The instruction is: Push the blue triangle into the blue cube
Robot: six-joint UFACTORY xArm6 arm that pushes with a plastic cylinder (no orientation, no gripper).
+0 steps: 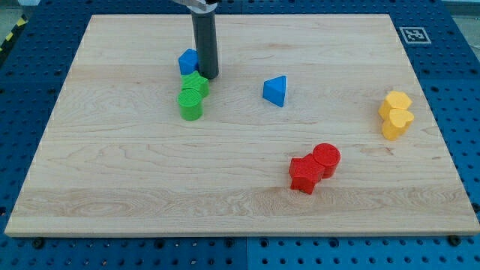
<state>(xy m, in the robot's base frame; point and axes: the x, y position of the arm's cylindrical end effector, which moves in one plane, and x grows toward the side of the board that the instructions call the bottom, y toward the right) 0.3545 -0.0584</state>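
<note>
The blue triangle (pixel 275 91) lies on the wooden board (pixel 112 180) a little above the middle. The blue cube (pixel 187 61) sits to the view's upper left, partly hidden behind my rod. My tip (pixel 207 76) rests on the board right beside the blue cube's right side and just above the green blocks. The tip is well to the left of the blue triangle, with bare board between them.
Two green blocks (pixel 193 95) sit touching just below the blue cube and my tip. Two red blocks (pixel 314 166) lie at the lower right of centre. Two yellow blocks (pixel 396 114) lie near the right edge. A marker tag (pixel 413 34) is on the top right corner.
</note>
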